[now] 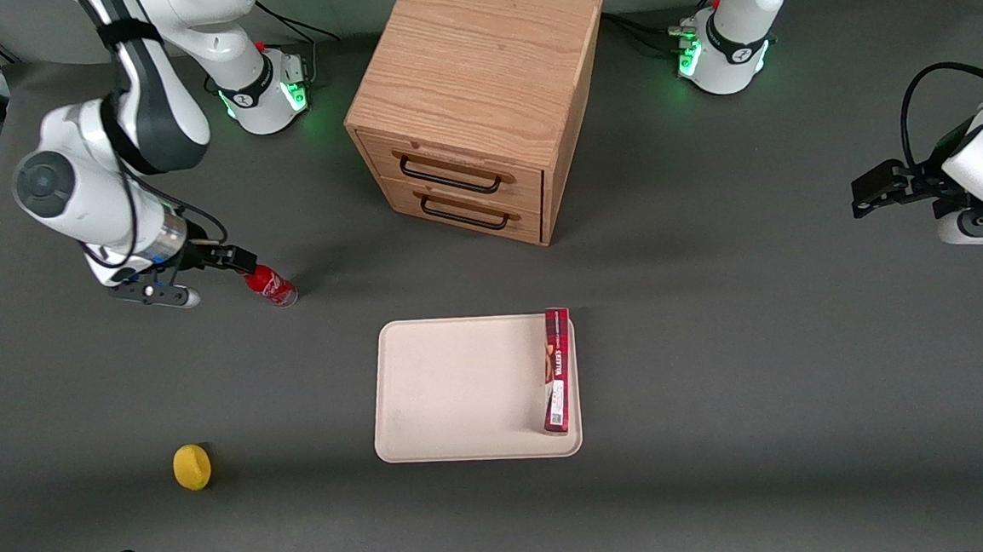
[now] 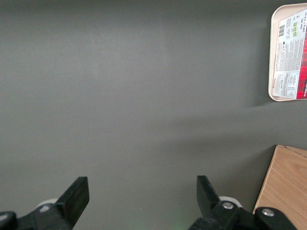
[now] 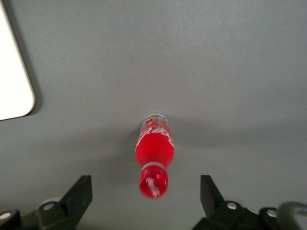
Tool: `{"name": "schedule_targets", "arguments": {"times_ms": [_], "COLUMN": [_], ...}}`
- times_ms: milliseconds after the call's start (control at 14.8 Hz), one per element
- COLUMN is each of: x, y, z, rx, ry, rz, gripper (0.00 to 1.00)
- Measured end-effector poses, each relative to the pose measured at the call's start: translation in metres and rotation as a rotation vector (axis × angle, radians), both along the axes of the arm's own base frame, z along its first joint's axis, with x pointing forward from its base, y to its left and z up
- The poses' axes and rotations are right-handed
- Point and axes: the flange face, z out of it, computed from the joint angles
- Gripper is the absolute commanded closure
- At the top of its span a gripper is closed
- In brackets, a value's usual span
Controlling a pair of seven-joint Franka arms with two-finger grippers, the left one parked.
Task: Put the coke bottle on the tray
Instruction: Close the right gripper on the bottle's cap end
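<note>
The coke bottle (image 1: 270, 286), small and red with a red cap and a silvery base, stands on the dark table toward the working arm's end. My right gripper (image 1: 230, 259) hovers just above its cap. In the right wrist view the gripper (image 3: 145, 184) is open, one black finger on each side of the bottle (image 3: 154, 148), and neither finger touches it. The cream-beige tray (image 1: 456, 389) lies flat in the middle of the table, nearer to the front camera than the bottle. Its rounded corner shows in the right wrist view (image 3: 12, 81).
A long red box (image 1: 557, 370) lies on the tray along the edge toward the parked arm. A wooden two-drawer cabinet (image 1: 481, 97) stands farther from the front camera than the tray. A yellow lemon (image 1: 192, 467) lies near the table's front edge.
</note>
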Motion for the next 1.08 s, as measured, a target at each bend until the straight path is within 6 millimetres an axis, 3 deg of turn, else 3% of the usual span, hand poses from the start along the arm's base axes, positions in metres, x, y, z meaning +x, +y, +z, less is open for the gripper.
{"name": "schedule_targets", "arguments": {"times_ms": [68, 203, 271, 814, 949, 1085], "x": [-0.005, -0.014, -0.017, -0.019, -0.014, -0.002], "y": [-0.001, -0.002, -0.003, -0.002, -0.001, 0.002], "z": [-0.011, -0.028, -0.032, -0.027, -0.003, 0.052], "rx": [0.0, -0.001, -0.001, -0.003, -0.006, -0.01], "ry": [-0.01, -0.018, -0.016, -0.02, -0.007, 0.02], "rz": [-0.001, -0.003, -0.003, 0.0, 0.004, 0.009], "gripper": [0.15, 0.86, 1.0, 1.0, 1.0, 1.0]}}
